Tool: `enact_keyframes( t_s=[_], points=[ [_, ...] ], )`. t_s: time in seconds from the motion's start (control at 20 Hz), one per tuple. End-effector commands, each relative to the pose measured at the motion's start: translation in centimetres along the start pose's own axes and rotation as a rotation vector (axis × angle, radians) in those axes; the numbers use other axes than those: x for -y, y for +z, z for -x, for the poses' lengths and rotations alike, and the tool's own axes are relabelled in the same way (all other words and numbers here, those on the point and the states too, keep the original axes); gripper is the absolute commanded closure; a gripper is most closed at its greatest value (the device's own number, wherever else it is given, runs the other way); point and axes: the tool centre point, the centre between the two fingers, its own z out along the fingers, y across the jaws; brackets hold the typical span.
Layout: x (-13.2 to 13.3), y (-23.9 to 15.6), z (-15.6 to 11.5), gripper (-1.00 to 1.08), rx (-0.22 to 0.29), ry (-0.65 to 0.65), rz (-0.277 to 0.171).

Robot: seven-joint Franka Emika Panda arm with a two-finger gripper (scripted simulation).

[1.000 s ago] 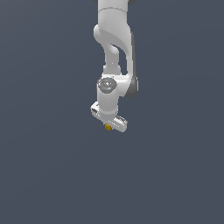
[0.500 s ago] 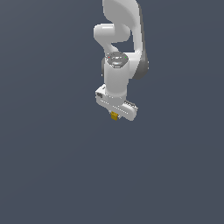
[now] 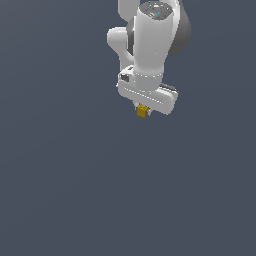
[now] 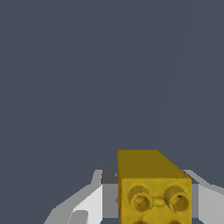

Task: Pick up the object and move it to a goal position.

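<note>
Wrist view puts the yellow block (image 4: 153, 186) closest of all, filling the lower centre-right of the frame with two round studs on its near face, and white fingers (image 4: 85, 203) flank it on either side, so the pincer (image 4: 151, 199) reads as closed on the block with hardly any gap left. The grip looks to sit on only part of the block, much of which juts past the fingers, so my worry is that a fast swing or sudden stop could twist or slide it out, and nothing is seen below to catch it. Another risk is releasing in the wrong spot, since no goal marker shows in either view. In the exterior view the block (image 3: 142, 111) is a small gold speck at upper centre, hanging under the pincer (image 3: 144, 109), with the white arm (image 3: 150, 45) rising to the top edge and cut off there. The fingertips just show below the hand body in that view, the contact faces cannot be made out, and the flat grey background gives no sign of a bench, so height is impossible to judge.
</note>
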Motion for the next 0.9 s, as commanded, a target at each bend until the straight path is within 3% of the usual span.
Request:
enact_keyframes(
  t_s=[0.0, 0.45, 0.85],
  points=[
    [0.6, -2.8, 0.8, 1.08, 0.000, 0.000, 0.001],
    [3.0, -12.0, 3.4, 1.08, 0.000, 0.000, 0.000],
    [4.5, -17.3, 4.7, 1.08, 0.001, -0.001, 0.000]
  ],
)
